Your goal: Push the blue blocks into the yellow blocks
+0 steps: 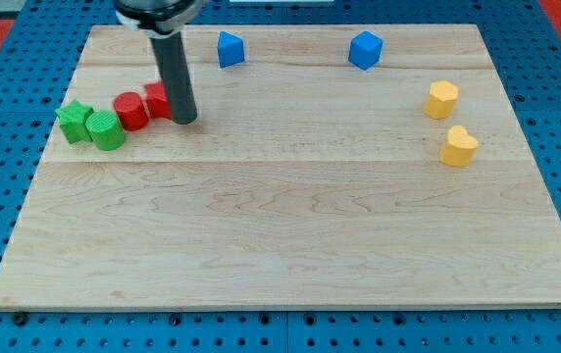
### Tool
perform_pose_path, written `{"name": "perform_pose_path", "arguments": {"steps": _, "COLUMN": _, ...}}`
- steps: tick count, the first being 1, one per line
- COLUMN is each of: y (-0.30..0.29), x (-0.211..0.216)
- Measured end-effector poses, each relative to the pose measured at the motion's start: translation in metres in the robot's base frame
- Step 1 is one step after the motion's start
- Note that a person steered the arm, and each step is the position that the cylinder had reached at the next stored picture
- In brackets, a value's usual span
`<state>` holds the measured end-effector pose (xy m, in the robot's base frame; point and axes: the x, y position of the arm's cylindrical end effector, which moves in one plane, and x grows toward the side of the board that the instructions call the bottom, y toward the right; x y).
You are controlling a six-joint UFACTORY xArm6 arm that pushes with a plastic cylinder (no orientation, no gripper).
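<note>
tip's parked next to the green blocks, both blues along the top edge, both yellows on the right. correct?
Not quite. In the camera view my tip sits against the red blocks, not the green ones, which lie further to the view's left. The rest holds: both blue blocks are along the top edge, both yellow blocks on the right.

Dark rod descends upright from view's top left; my tip (184,120) rests on board surface.
</note>
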<state>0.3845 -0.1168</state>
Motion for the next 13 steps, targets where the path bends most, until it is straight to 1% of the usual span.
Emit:
{"name": "perform_pose_path", "arguments": {"steps": 1, "y": 0.098, "x": -0.036}}
{"name": "perform_pose_path", "arguments": {"steps": 2, "y": 0.118, "x": -0.125}}
{"name": "perform_pose_path", "arguments": {"steps": 3, "y": 0.178, "x": -0.178}}
{"name": "perform_pose_path", "arguments": {"steps": 4, "y": 0.244, "x": -0.175}}
{"name": "perform_pose_path", "arguments": {"steps": 5, "y": 0.242, "x": -0.107}}
{"name": "perform_pose_path", "arguments": {"steps": 6, "y": 0.236, "x": -0.049}}
{"name": "perform_pose_path", "arguments": {"steps": 7, "y": 0.201, "x": -0.083}}
{"name": "perform_pose_path", "arguments": {"steps": 8, "y": 0.16, "x": -0.096}}
{"name": "perform_pose_path", "arguments": {"steps": 9, "y": 0.109, "x": -0.074}}
{"name": "perform_pose_path", "arguments": {"steps": 10, "y": 0.196, "x": -0.034}}
{"name": "perform_pose_path", "arguments": {"steps": 11, "y": 0.254, "x": -0.027}}
{"name": "perform_pose_path", "arguments": {"steps": 12, "y": 0.209, "x": -0.056}}
{"name": "perform_pose_path", "arguments": {"steps": 13, "y": 0.243, "x": -0.074}}
